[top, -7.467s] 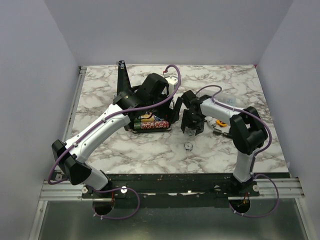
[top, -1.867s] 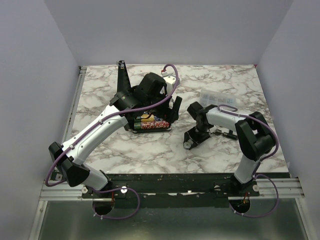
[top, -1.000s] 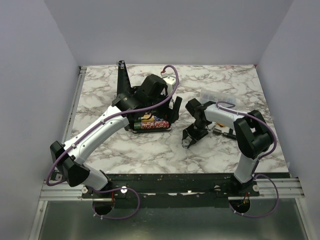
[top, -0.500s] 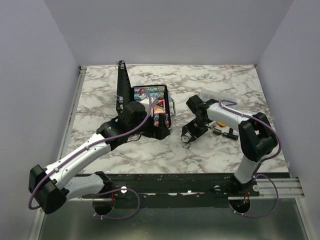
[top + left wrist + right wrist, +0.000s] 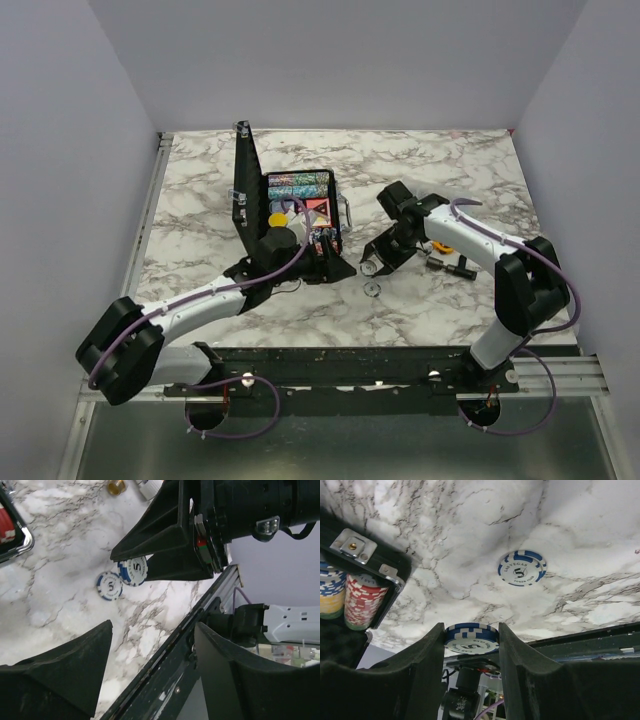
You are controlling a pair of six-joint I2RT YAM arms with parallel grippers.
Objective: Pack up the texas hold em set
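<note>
The black case (image 5: pixel 246 182) lies open left of centre on the marbled surface (image 5: pixel 450 165), lid upright, coloured chip rows (image 5: pixel 297 183) inside. The right pincer (image 5: pixel 470 629) clenches a blue-and-white chip (image 5: pixel 470 640); the left pincer (image 5: pixel 152 630) gapes empty. Pale lilac walls (image 5: pixel 350 60) surround.

right gripper (image 5: pixel 131 568) jaws pinch a blue-white chip (image 5: pixel 135 570) low over the desk (image 5: pixel 65 587). second chip (image 5: pixel 109 586) lies flat just beside it.

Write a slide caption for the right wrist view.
Right tool grips a blue-white chip; a loose chip lies on the marble table near the case.
</note>
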